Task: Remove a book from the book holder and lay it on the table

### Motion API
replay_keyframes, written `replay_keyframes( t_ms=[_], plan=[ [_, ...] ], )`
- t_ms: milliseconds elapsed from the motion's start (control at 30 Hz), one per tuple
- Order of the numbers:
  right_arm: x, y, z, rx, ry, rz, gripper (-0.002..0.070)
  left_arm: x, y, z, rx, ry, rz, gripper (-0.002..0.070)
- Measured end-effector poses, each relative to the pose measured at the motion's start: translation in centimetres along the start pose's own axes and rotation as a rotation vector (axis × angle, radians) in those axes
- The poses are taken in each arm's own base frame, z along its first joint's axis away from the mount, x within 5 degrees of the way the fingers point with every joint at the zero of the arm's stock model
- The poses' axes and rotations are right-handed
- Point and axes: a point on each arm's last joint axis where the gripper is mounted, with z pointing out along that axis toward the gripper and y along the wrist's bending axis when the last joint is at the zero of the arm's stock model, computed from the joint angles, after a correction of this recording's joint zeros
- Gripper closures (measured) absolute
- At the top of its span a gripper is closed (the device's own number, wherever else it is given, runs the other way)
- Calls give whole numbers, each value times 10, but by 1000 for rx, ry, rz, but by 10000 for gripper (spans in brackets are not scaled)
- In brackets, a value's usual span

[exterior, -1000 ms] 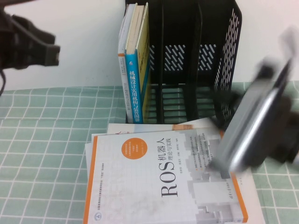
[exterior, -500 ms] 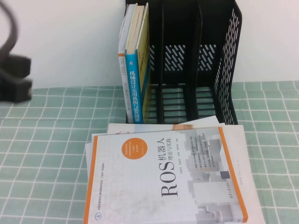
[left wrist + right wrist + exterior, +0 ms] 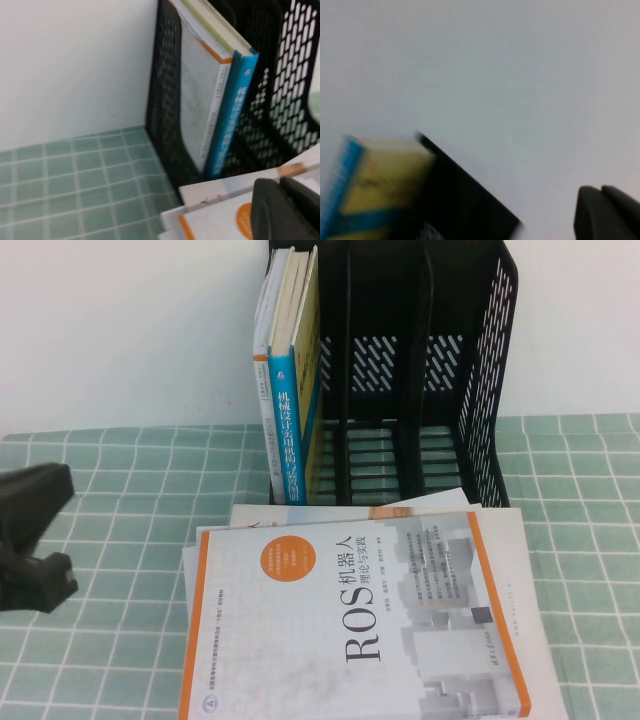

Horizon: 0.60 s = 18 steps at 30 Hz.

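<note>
The book (image 3: pixel 350 615) lay flat on the table (image 3: pixel 110 490), just in front of the book holder (image 3: pixel 420 370). The left gripper (image 3: pixel 35 540) hung left of the book — fingers apart, holding nothing. The right gripper (image 3: pixel 607 212) was clenched and empty — near the holder's top.

Plain white wall (image 3: pixel 140 330) behind, evenly lit
</note>
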Motion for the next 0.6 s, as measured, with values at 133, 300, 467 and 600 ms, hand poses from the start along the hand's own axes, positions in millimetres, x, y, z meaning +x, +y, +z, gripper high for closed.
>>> replay_keyframes(
  t_ms=[133,300,467,600],
  plan=[
    [-15,29,-6,-263,-248,36,678,10,-2,5,36,6,-119,677],
    [-10,53,-8,-460,-276,214,678,12,-3,7,55,28,-168,677],
    [3,91,-8,-774,-200,253,678,12,-4,7,59,33,-169,678],
    [27,116,-8,-1015,35,128,678,12,-4,7,60,33,-171,677]
  ],
)
